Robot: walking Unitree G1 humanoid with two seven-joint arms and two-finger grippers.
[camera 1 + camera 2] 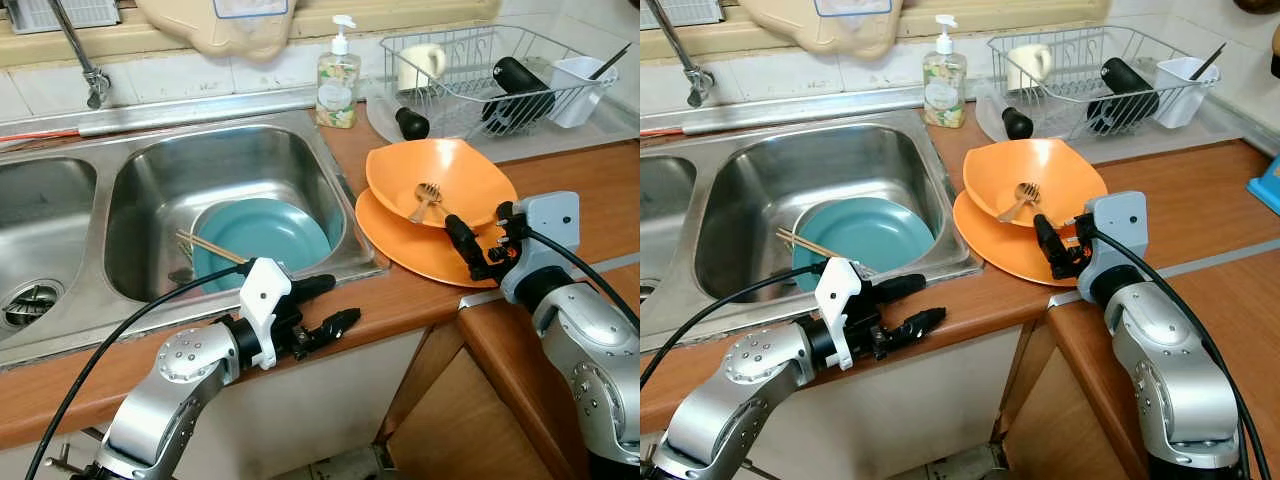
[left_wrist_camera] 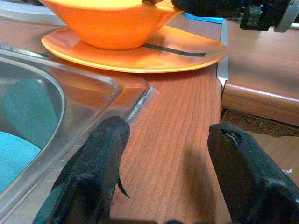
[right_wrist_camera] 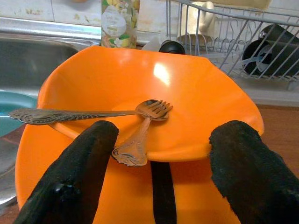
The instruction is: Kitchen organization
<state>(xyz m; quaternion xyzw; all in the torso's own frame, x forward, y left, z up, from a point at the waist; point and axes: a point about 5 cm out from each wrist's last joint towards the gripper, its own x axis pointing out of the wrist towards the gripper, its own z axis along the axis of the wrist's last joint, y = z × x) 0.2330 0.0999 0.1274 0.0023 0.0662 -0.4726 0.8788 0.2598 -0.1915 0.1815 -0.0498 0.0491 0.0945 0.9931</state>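
Left gripper (image 1: 325, 305) low, jaws apart, right gripper (image 1: 470, 250) raised, jaws apart

— How's the light?
— Bright and even; glare sits on the steel sink (image 1: 225, 160) and the orange bowl (image 3: 159, 74).
— Sharpness?
— Head views crisp; in the wrist views the near black fingers (image 2: 93, 172) blur.

One fork, one spoon — one orange bowl (image 1: 450, 175)

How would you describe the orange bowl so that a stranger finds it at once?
Start at the steel sink; on the wooden counter to its right lies a flat orange plate. The deep orange bowl sits on that plate, before the right gripper. It holds cutlery.
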